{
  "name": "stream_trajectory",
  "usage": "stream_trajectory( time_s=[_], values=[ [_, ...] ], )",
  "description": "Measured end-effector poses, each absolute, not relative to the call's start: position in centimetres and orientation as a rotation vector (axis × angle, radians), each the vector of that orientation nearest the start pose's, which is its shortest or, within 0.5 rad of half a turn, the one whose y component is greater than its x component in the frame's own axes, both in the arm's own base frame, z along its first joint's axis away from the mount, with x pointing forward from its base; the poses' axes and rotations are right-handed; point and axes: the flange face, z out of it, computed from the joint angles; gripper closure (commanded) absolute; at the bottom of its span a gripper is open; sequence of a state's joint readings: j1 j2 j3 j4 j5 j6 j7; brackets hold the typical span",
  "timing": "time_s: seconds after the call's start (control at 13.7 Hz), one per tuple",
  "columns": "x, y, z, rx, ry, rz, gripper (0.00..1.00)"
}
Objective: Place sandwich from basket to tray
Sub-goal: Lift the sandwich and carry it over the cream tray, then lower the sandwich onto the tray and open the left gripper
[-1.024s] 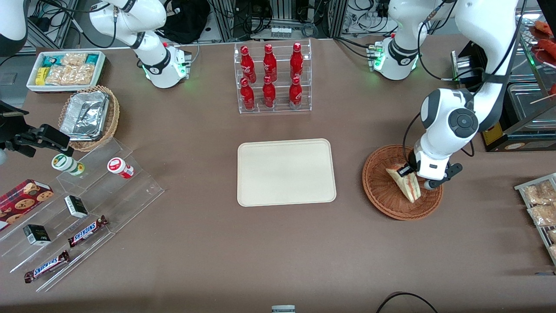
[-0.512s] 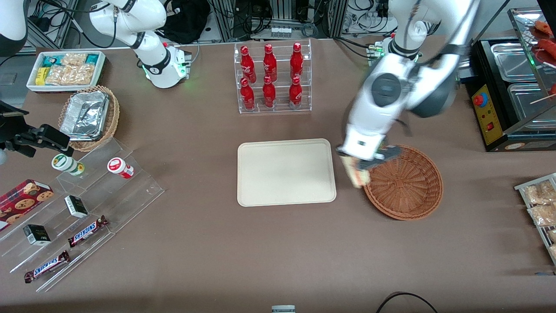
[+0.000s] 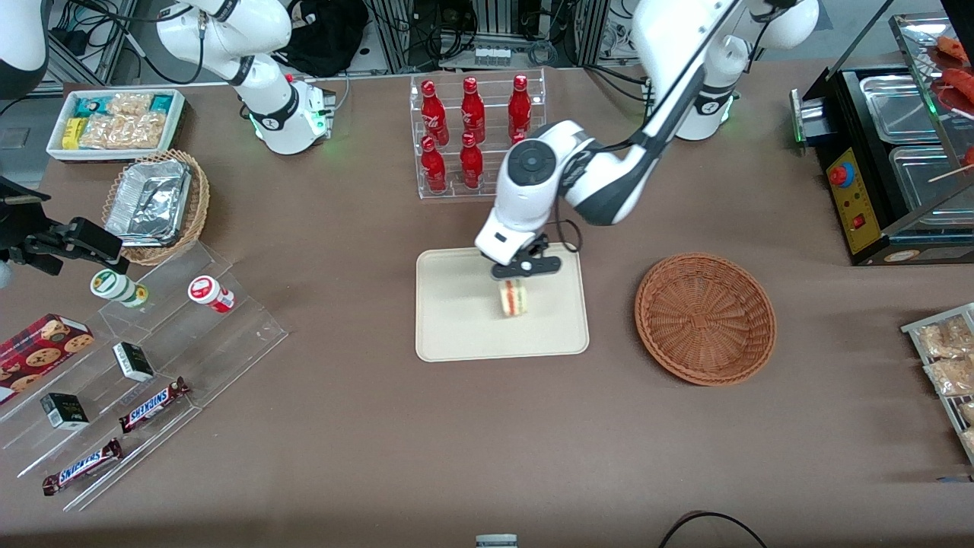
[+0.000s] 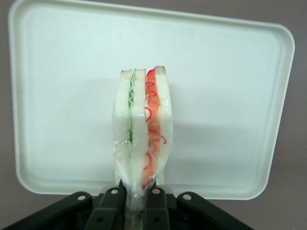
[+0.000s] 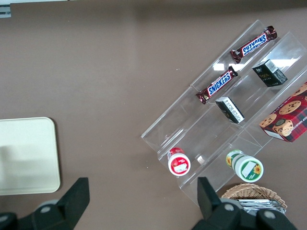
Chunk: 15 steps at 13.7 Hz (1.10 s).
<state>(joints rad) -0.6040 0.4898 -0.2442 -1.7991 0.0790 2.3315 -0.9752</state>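
My left gripper (image 3: 514, 283) hangs above the cream tray (image 3: 456, 335) and is shut on the sandwich (image 3: 514, 298), a wrapped white-bread wedge with green and red-orange filling. In the left wrist view the sandwich (image 4: 142, 139) stands on edge between the black fingers (image 4: 111, 206), held clear above the tray (image 4: 225, 96). The reddish-brown wicker basket (image 3: 705, 317) sits beside the tray toward the working arm's end, with nothing in it.
A clear rack of red bottles (image 3: 475, 137) stands farther from the front camera than the tray. Toward the parked arm's end are a clear stepped shelf with snacks (image 3: 137, 365), a lighter basket with foil containers (image 3: 156, 204) and a white bin of packets (image 3: 116, 122).
The gripper lifted the sandwich out of the basket and carried it sideways over the tray. The basket now holds nothing.
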Motion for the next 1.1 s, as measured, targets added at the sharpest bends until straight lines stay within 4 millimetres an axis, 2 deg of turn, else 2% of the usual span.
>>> stream_trajectory(
  time_s=[0.29, 0.51, 0.59, 0.66, 0.88, 1.02, 1.1],
  values=[
    [44.4, -48.8, 25.9, -3.193, -0.107, -0.002, 0.9],
    [44.1, -49.0, 24.7, -3.184, -0.097, 0.016, 0.73],
    [44.0, -49.0, 24.4, -3.18, -0.094, 0.023, 0.35],
    [43.9, -49.1, 24.0, -3.177, -0.092, 0.029, 0.0],
    [44.1, -49.1, 24.3, -3.181, -0.095, 0.021, 0.0],
    [45.1, -49.2, 26.6, -3.2, -0.114, -0.025, 0.0],
    [45.7, -48.8, 29.2, -3.201, -0.145, -0.055, 0.0]
  ],
)
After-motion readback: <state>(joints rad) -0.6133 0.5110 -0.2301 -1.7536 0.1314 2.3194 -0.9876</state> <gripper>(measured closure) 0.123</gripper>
